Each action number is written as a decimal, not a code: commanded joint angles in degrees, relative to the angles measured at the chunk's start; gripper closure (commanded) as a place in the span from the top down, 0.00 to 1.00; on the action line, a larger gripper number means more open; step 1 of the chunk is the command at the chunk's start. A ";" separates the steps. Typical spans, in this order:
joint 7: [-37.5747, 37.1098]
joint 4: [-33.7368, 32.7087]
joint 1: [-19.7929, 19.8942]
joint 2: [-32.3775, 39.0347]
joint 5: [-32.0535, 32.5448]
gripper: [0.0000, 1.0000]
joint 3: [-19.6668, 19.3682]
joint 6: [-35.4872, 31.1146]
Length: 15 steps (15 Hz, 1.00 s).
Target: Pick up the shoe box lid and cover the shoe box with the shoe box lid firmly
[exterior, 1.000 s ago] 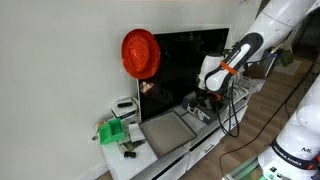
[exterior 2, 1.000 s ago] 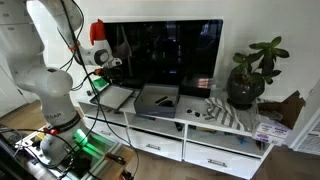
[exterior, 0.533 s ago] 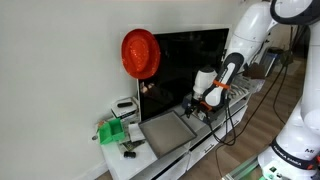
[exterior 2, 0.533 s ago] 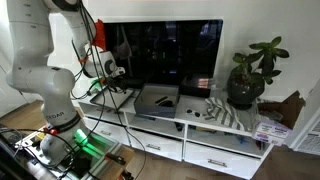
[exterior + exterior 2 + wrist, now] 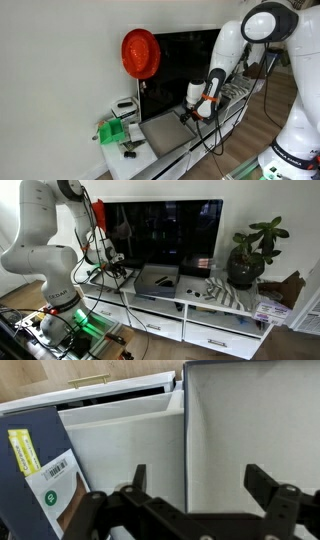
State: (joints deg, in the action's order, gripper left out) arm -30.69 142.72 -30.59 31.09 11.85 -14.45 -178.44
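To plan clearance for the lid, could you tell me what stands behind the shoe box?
A black television stands right behind the shoe box. The box hides whatever lies between them on the cabinet top, so that strip cannot be seen.

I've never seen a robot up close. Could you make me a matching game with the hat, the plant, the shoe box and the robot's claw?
Things:
1. hat
2. plant
3. shoe box
4. gripper

Colour or state:
a. open, holding nothing
b. grey-blue
c. red
d. leafy green

Pairs: 1-c, 2-d, 3-b, 4-a
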 commanded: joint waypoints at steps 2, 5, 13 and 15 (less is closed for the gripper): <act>4.09 -1.72 -1.59 3.85 -8.89 1.00 -0.09 -3.11; 7.66 -2.20 1.62 5.34 -12.74 1.00 3.25 -6.12; 15.37 -4.60 10.57 9.43 -16.48 0.66 10.04 -10.88; 16.79 -5.57 13.33 10.13 -16.06 0.50 12.21 -11.19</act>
State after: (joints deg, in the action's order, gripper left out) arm -17.36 138.83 -21.39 39.68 -2.82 -5.77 -188.32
